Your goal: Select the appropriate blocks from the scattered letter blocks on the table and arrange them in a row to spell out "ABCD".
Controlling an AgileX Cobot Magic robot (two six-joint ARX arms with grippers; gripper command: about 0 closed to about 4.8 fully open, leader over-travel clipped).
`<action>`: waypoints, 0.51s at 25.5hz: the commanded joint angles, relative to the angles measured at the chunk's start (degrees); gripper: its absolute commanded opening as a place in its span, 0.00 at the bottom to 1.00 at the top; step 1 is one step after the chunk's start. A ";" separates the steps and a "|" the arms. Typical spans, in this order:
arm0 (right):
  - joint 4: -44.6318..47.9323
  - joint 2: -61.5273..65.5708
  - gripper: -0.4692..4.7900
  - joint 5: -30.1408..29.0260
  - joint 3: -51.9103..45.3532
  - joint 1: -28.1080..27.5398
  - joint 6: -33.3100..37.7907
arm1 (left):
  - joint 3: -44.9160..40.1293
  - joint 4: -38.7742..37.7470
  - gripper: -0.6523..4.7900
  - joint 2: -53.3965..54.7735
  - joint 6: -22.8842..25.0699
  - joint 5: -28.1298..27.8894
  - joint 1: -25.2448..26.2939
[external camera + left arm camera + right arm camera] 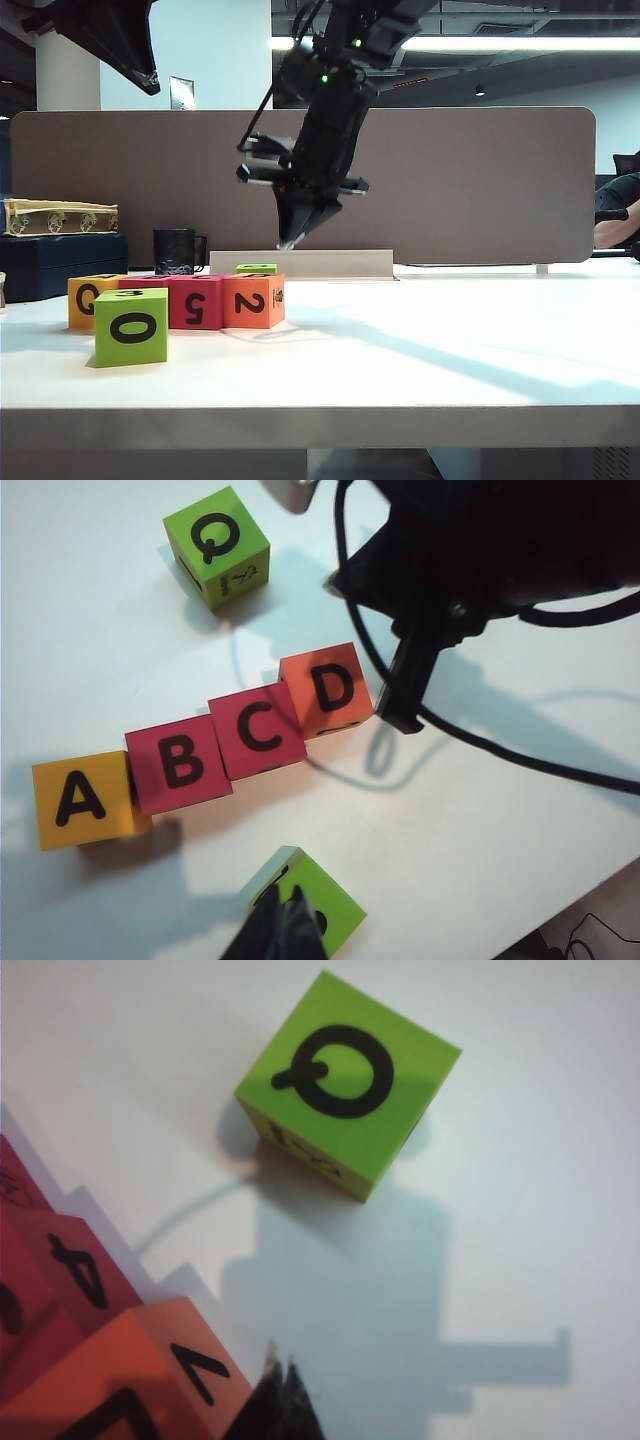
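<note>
Four letter blocks stand touching in a row on the white table (450,340). They are the appropriate blocks: yellow-orange A (85,800), red B (180,765), red C (258,730) and orange D (328,690). A lime cube with Q on top (215,545) sits apart behind the row. The lime 0 cube (131,325) stands in front. My left gripper (283,915) is shut and empty, high above that front cube. My right gripper (290,238) is also shut and empty. It hovers just beyond the orange cube's (120,1380) end, with the Q cube (345,1085) farther off.
A grey divider panel (450,180) closes the back of the table, with a pale ledge (300,263) at its foot. A black mug (175,250) and stacked boxes (60,215) stand at the back left. The right arm's cables (500,750) hang near the D cube.
</note>
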 commanded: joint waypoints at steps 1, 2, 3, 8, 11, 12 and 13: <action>0.72 1.22 0.09 -0.31 0.15 0.02 0.11 | 0.17 0.13 0.11 -0.68 0.20 -0.02 -0.11; 0.77 1.57 0.09 -0.59 0.15 0.04 0.11 | 0.17 0.09 0.11 -0.72 0.22 -0.04 -0.11; 0.81 1.95 0.09 -0.76 0.15 0.04 0.11 | 0.17 0.11 0.11 -0.74 0.22 -0.02 -0.11; 0.81 2.58 0.09 -2.21 0.15 0.39 0.11 | 0.17 0.15 0.11 -0.74 0.22 -0.02 -0.11; 0.50 2.56 0.09 -3.15 0.17 0.59 0.11 | 0.17 0.31 0.11 -0.74 0.22 -0.04 -0.11; 0.15 2.58 0.09 -3.43 0.17 0.59 0.11 | 0.17 0.28 0.11 -0.74 0.22 -0.04 -0.11; -0.66 2.58 0.09 -4.37 0.15 0.59 0.09 | 0.17 0.26 0.11 -0.74 0.22 -0.07 -0.11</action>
